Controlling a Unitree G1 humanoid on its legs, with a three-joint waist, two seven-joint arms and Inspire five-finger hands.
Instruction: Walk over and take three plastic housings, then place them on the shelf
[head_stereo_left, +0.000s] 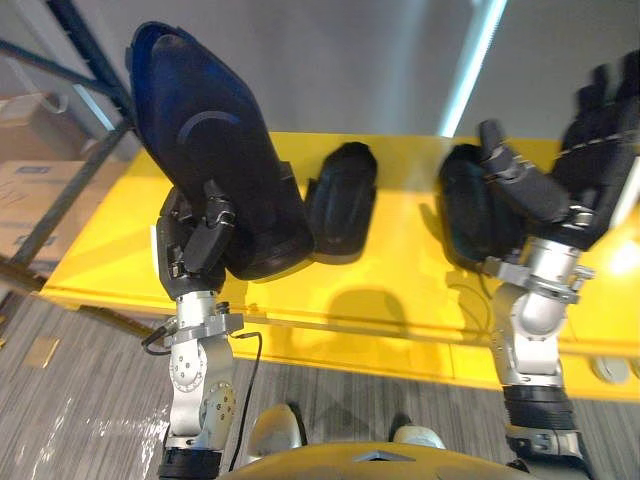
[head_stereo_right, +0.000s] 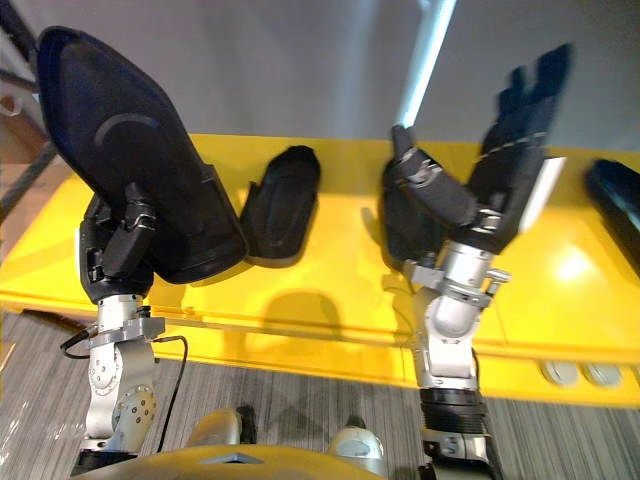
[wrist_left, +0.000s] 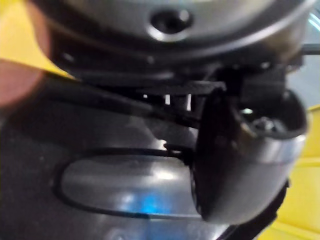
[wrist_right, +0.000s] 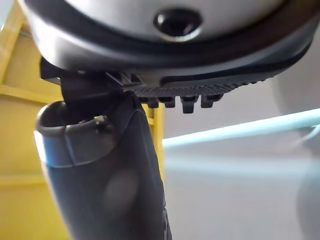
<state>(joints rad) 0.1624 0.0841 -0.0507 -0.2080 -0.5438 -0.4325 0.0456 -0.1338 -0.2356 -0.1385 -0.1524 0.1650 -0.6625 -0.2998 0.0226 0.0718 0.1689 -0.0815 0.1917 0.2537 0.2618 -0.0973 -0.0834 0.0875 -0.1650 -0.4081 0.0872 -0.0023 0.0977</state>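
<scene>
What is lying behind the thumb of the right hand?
A black housing on the yellow shelf. The thumb of the right hand covers part of it, so its full shape cannot be seen.

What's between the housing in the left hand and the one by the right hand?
A smaller dark housing on the yellow surface, right of the left hand's large housing; both eye views show it.

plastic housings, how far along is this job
In hand: the left robot hand is shut on a large housing, raised above the yellow surface. The right robot hand is open and holds nothing, next to a second housing; a third housing lies in the middle. Nothing clearly looks finished: whether those two are placed or waiting, I cannot tell.
</scene>
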